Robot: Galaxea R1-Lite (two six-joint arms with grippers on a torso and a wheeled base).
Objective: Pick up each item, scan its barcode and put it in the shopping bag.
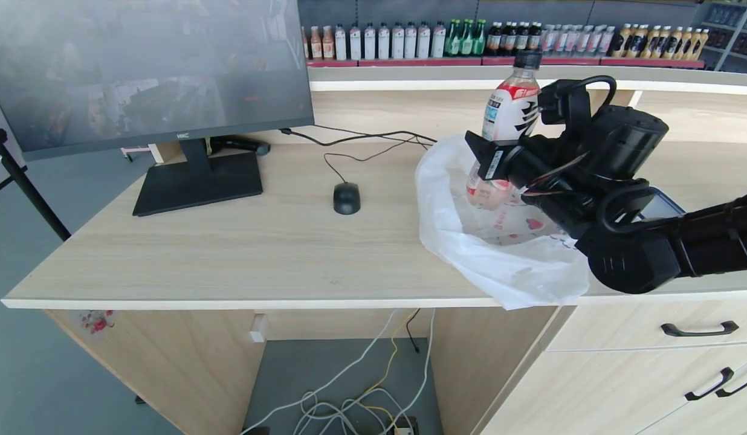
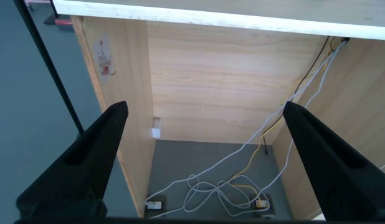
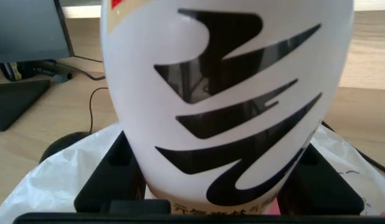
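Observation:
My right gripper (image 1: 497,164) is shut on a drink bottle (image 1: 507,121) with a black cap and a white, red and black label. It holds the bottle upright above the open mouth of the white plastic shopping bag (image 1: 470,241) lying on the counter. From the right wrist the bottle (image 3: 227,99) sits close between the black fingers (image 3: 108,171), with the bag (image 3: 49,180) below. My left gripper (image 2: 202,162) hangs open under the counter's edge, facing the desk's leg space with nothing between its fingers.
A monitor (image 1: 150,66) on its stand, a black mouse (image 1: 346,197) and loose cables (image 1: 373,142) lie on the wooden counter (image 1: 228,241). A pale object with a dark blue rim sits behind my right arm. Shelves of bottles (image 1: 500,37) line the back. Drawers (image 1: 663,356) are at lower right.

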